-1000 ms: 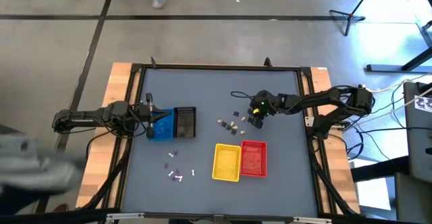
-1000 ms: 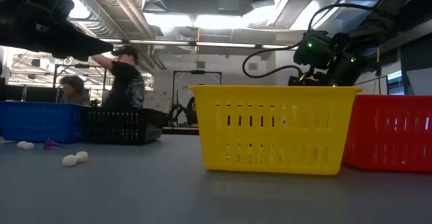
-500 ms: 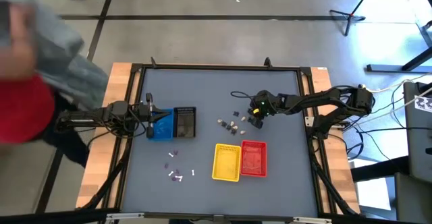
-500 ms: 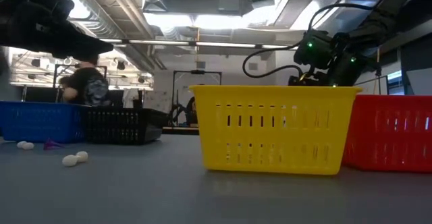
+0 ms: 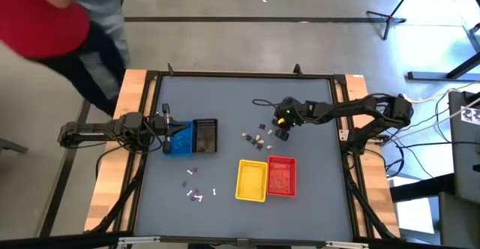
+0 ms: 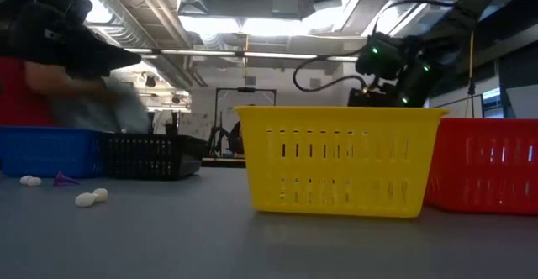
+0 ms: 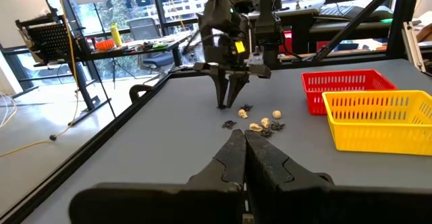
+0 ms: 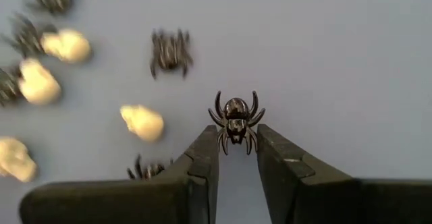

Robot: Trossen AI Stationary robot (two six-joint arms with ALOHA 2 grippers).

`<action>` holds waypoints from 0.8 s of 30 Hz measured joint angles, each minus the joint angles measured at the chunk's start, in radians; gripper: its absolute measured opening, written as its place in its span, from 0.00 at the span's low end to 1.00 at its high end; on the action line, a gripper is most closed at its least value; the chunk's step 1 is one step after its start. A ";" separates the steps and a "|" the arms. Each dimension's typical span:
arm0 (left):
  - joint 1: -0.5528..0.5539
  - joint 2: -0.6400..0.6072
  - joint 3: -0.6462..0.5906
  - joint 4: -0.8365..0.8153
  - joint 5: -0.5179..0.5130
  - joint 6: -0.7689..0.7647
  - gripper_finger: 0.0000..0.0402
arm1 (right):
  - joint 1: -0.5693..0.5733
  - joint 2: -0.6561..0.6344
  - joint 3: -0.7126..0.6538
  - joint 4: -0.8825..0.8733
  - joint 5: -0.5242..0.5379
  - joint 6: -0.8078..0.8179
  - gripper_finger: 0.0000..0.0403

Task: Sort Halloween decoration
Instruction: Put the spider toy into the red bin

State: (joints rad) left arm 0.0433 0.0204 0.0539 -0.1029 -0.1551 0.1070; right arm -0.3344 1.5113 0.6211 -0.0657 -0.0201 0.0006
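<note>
The right gripper (image 8: 236, 158) holds a small glossy black plastic spider (image 8: 235, 121) between its two dark fingertips (image 8: 206, 150), which pinch the trinket's rear end and hind legs; the spider's long axis runs along the line of the fingers, its rounded body and forward-curving legs pointing away from the wrist. In the high view this gripper (image 5: 283, 133) sits right of the table's centre, at the right-hand edge of a loose cluster of trinkets (image 5: 257, 139) on the grey table top (image 5: 315, 196). Around the held spider lie a second black spider (image 8: 169, 49) farther out, several cream skull-shaped pieces (image 8: 143, 123) to one side, and more dark spiders partly cut off at the frame's edge; all lie apart from the held one. A yellow rectangular mesh basket (image 5: 252, 180) and a red rectangular mesh basket (image 5: 281, 175) stand side by side, touching, on the near side of the cluster, between it and the table's front edge. A second scatter of white and purplish trinkets (image 5: 195, 189) lies to the left of the yellow basket, well apart from the gripper. The left gripper (image 7: 244, 143), its fingers pressed together and empty, waits at the table's left side, above a blue mesh basket (image 5: 178, 138) that touches a black mesh basket (image 5: 206, 136). A person in red and grey (image 5: 52, 24) stands beyond the table's far left corner.
</note>
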 joint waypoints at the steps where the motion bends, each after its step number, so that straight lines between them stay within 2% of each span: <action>1: 0.000 0.000 0.000 0.000 0.000 0.000 0.00 | 0.000 0.000 0.019 -0.018 -0.008 0.000 0.20; 6: 0.000 0.000 0.000 0.000 0.000 0.000 0.00 | 0.000 -0.001 0.132 -0.137 -0.107 0.000 0.19; 14: 0.000 0.000 0.000 0.000 0.000 0.000 0.00 | 0.027 -0.002 0.321 -0.307 -0.370 0.052 0.19; 19: 0.000 0.000 0.000 0.000 0.000 0.000 0.00 | 0.125 -0.003 0.403 -0.389 -0.462 0.076 0.19; 24: 0.000 0.000 0.000 0.000 0.000 0.000 0.00 | 0.265 -0.003 0.427 -0.439 -0.469 0.086 0.20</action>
State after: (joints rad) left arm 0.0433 0.0202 0.0540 -0.1032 -0.1551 0.1074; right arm -0.0696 1.5082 1.0477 -0.5051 -0.4894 0.0862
